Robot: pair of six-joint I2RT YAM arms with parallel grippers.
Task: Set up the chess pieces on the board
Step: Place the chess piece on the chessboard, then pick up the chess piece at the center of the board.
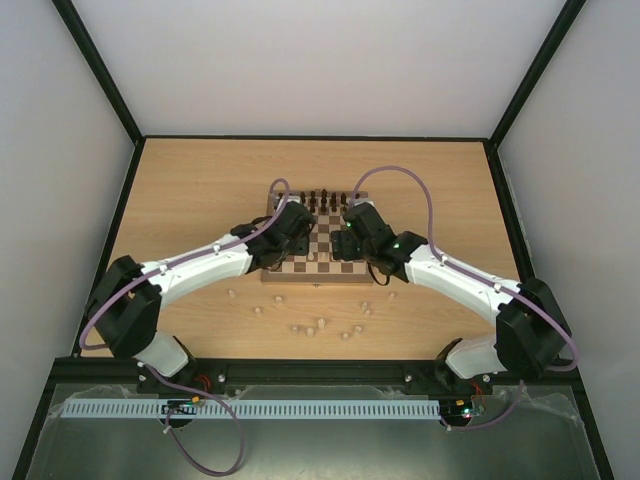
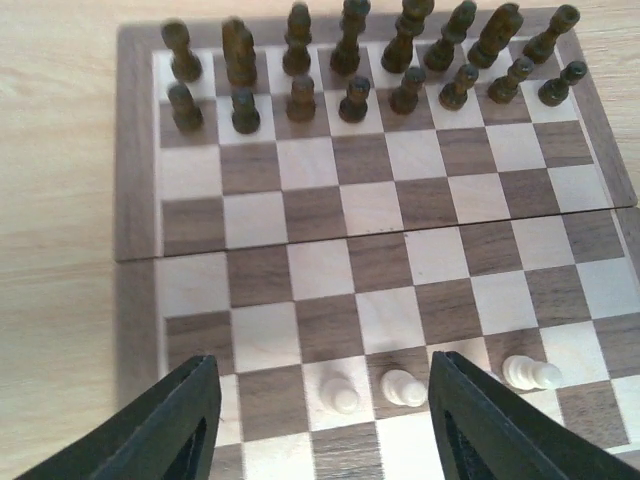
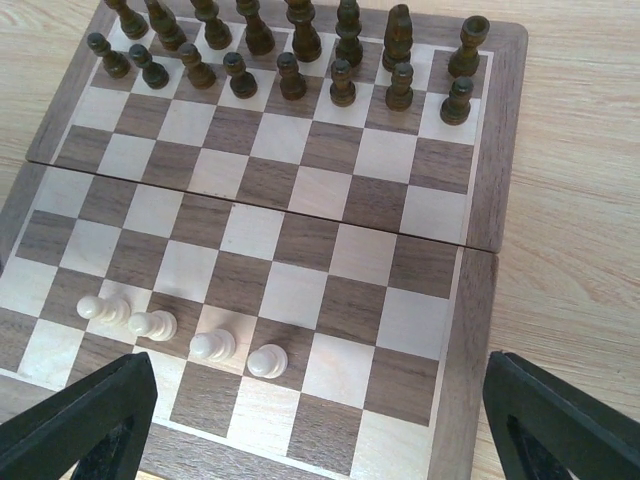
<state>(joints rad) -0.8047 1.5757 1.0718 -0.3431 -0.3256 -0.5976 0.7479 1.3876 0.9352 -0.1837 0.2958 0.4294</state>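
Observation:
The board [image 1: 318, 262] lies mid-table with both arms over its near half. Four pale chess pieces, pawns, stand in a row on the second near rank [image 3: 212, 346]. In the left wrist view three of them show [image 2: 403, 387]. Two pawns stand free between the fingers of my left gripper [image 2: 330, 432], which is open and touches nothing. My right gripper [image 3: 320, 440] is open wide over the board's near right corner with nothing between its fingers. Several more pale chess pieces [image 1: 322, 323] lie scattered on the table in front of the board.
Dark brown pieces [image 3: 290, 50] fill the two far ranks of the board [image 2: 380, 200]. Black frame rails edge the wooden table [image 1: 200, 180]. The loose pale pieces spread from the near left [image 1: 230, 294] to the near right [image 1: 390, 295].

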